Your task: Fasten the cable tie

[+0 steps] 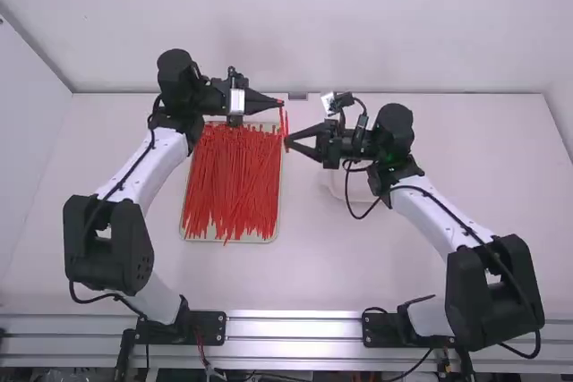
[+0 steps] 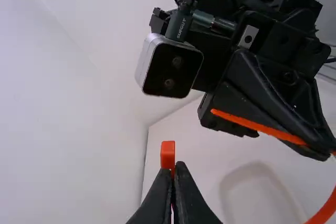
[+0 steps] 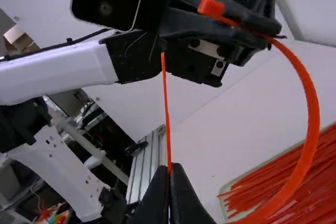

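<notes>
A single red cable tie is held in the air between both grippers, bent into a loop. My left gripper is shut on it just behind its square head, above the far right corner of the pile. My right gripper is shut on the thin tail, which stands up toward the left gripper's fingers. The tail end lies along the right gripper in the left wrist view. The head and the tail tip are close but apart.
A pile of many loose red cable ties lies on a tan board left of the middle, below the grippers. Both arms lean in over its far end. Bare white table spreads on either side.
</notes>
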